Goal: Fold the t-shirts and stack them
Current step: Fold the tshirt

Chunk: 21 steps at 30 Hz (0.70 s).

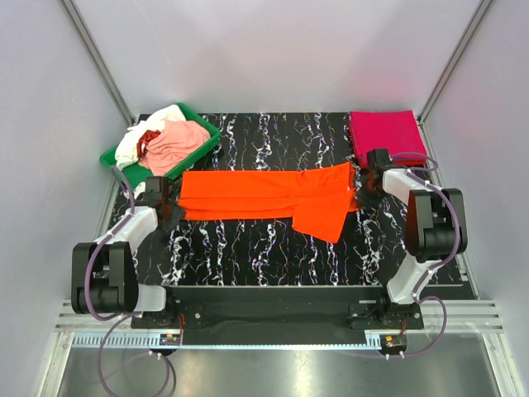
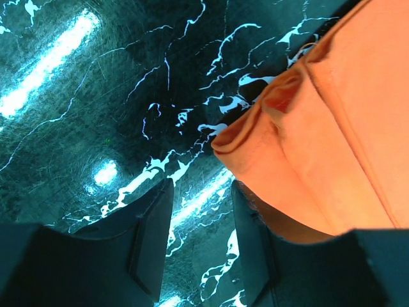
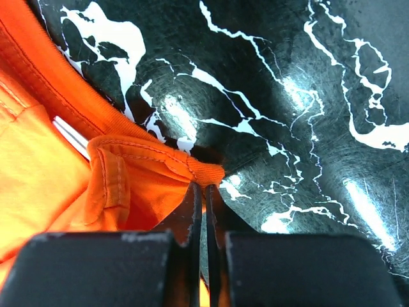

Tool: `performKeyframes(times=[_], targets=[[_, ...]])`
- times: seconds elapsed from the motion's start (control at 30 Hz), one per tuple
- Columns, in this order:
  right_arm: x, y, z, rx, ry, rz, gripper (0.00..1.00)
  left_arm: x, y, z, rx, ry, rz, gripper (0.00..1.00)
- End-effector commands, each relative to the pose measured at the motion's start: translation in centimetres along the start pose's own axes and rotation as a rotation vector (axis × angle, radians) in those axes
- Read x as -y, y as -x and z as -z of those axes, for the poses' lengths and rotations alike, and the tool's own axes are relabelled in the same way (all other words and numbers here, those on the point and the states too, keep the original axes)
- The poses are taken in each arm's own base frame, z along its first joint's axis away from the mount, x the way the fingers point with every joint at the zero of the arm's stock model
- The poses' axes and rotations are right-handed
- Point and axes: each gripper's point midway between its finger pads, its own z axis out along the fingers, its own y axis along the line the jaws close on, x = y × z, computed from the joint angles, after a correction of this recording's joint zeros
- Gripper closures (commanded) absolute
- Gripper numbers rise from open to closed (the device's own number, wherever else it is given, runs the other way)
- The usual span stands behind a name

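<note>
Orange t-shirt (image 1: 264, 197) in long flat strip, centre; magenta t-shirt (image 1: 384, 132) folded, far right.

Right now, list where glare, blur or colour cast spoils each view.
Top external: even light, sharp; reddish cast on the wall behind the magenta t-shirt. Left wrist: bright glare streaks across the marbled tabletop. Right wrist: glare patches on the tabletop, and the orange t-shirt nearly blown out at the left edge.

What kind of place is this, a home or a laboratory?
Probably a robot test cell in a laboratory: plain pale walls on metal frame posts, a black marbled table, and two arms bolted to a rail.
</note>
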Motion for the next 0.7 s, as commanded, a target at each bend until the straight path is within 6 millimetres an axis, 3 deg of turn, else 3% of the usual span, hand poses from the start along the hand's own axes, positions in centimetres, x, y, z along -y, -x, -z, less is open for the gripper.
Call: performKeyframes(times=[0.0,0.13,0.27,0.4,0.53,0.57,0.67], targets=[[2.1,-1.2,0.0,-0.015,-0.046,-0.012,1.00,0.8,1.0,-0.2,0.034,-0.025,0.032,0.54],[3.1,-1.6,1.3,0.000,-0.047,-0.006,0.99,2.2,2.2,1.2,0.061,-0.081,0.034,0.54],[2.6,-1.5,2.8,-0.006,-0.008,0.005,0.69,4.3,3.2,3.3,0.081,-0.181,0.008,0.50],[2.0,-1.8,5.4,-0.003,0.045,-0.039,0.64,6.2,4.1,4.9,0.097,-0.259,-0.076,0.49],[0.7,-4.8,7.4,-0.097,0.175,-0.118,0.63,8.3,4.0,6.1,0.064,-0.361,-0.099,0.48],[1.0,-6.4,7.1,-0.142,0.178,-0.126,0.63,10.0,3.3,6.8,0.023,-0.454,-0.126,0.47],[1.0,-9.8,7.4,-0.226,0.208,-0.154,0.62,12.3,1.9,7.6,-0.066,-0.576,-0.235,0.46]])
